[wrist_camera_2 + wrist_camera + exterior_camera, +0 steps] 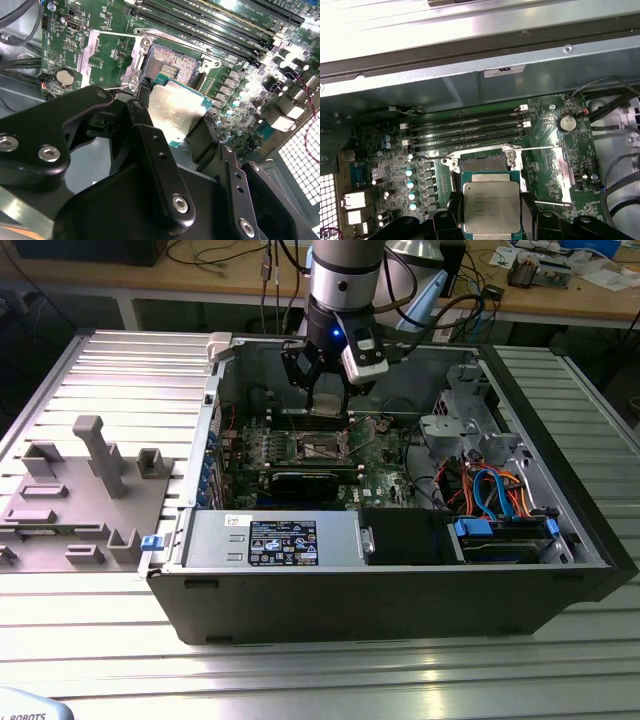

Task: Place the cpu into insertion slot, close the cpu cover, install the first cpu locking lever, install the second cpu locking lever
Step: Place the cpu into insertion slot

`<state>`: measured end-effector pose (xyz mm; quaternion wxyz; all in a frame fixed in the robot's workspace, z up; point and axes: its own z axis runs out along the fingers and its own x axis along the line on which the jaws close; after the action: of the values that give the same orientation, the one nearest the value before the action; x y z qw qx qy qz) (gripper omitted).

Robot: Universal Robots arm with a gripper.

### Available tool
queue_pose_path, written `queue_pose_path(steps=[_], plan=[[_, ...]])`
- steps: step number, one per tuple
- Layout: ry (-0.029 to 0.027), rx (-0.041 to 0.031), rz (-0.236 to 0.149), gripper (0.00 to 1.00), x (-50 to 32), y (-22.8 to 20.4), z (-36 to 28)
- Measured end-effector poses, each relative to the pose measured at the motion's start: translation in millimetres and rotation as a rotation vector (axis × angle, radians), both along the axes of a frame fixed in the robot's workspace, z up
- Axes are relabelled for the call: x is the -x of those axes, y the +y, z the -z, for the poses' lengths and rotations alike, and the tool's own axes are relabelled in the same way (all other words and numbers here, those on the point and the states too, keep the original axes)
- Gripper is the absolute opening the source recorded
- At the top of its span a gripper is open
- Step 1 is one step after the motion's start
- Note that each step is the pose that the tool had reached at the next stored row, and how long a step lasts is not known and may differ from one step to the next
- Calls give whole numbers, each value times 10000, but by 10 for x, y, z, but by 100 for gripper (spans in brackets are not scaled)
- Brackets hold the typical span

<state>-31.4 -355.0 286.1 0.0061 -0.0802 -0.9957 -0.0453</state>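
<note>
My gripper (328, 398) hangs inside the open computer case, shut on the cpu (328, 404). The cpu (491, 205) is a flat square chip with a silver-grey top. It sits level between the black fingers (451, 216), held by two opposite edges. Just under and ahead of the chip lies the insertion slot (485, 163), a dark square socket with a silvery rim, uncovered. In the second wrist view the cpu (175, 110) hovers a little above the insertion slot (172, 62). The cpu cover (90, 52) is swung open beside the socket. Two thin locking levers (536, 148) stand free by the cover (565, 172).
Long black memory slots (470, 131) run beside the socket. A round coin battery (565, 121) and loose cables (615, 100) lie past the cover. The case walls (215, 410) and a drive cage (465, 410) hem the arm in. A grey fixture block (95, 450) stands on the table at the exterior view's left.
</note>
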Motion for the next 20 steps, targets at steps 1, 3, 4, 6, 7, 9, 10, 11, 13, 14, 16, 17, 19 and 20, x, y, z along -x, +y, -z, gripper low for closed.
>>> queue_pose_path(steps=[1,3,4,6,7,9,10,11,13,14,16,17,19,20], plan=[[0,0,16,55,0,0,0],[0,0,65,55,0,0,1],[0,0,78,55,0,0,1],[0,0,107,55,0,0,1],[0,0,122,55,0,0,2],[0,0,153,55,0,0,2],[0,0,177,55,0,0,2],[0,0,192,55,0,0,3],[0,-1,228,55,0,0,3],[0,0,253,55,0,0,3],[1,0,299,55,0,0,4],[0,-1,311,55,0,0,4],[0,0,360,55,0,0,5],[0,0,372,55,0,0,5]])
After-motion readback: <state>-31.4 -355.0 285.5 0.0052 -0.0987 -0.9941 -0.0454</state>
